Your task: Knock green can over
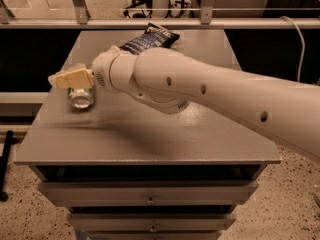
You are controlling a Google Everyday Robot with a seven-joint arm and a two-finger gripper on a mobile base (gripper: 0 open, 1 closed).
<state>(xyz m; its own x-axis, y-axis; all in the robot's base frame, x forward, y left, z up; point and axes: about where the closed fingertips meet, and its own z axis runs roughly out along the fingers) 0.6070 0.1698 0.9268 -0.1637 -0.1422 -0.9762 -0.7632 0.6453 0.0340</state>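
Presently our gripper [70, 78] hangs at the left of the frame, right over the green can [81, 97] near the left edge of the grey table [150, 139]; whether it is apart or together we cannot tell; the can's silver end seems turned toward us; a dark chip bag [150, 39] lies at upper centre.

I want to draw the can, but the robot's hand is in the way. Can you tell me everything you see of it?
The can is small and looks like shiny metal. It is tipped toward the camera, so its round silver end faces us and little of its side shows. It sits near the left edge of the grey table. The gripper is right above it, covering its upper part and seeming to touch it.
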